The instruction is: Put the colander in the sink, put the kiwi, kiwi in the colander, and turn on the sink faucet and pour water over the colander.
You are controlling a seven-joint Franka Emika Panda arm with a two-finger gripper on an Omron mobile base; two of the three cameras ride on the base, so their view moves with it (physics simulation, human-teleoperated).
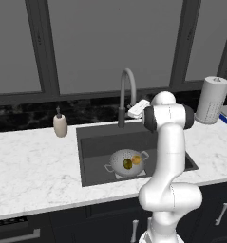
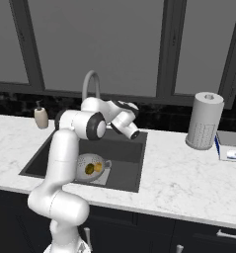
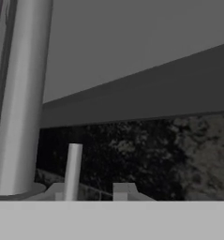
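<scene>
**Closing on the faucet lever**

Sitting in the sink [image 1: 93,142], the colander [image 1: 126,163] holds both kiwis [image 1: 131,162]. I see the faucet [image 1: 126,90] rising behind the basin, its thin lever [image 3: 72,171] just beside my gripper [image 3: 92,191]. My fingers stand apart near the lever; whether they actually pinch it I cannot tell. A soap bottle [image 1: 60,125] stands left of the sink.

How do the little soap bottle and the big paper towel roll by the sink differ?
The soap bottle is small, cream and rounded, with a pump on top; the paper towel roll is a much taller, wider white cylinder. The bottle stands left of the sink, the roll far to its right, next to a blue and white box. Both stand upright on the marble counter, close to the dark back wall.
</scene>
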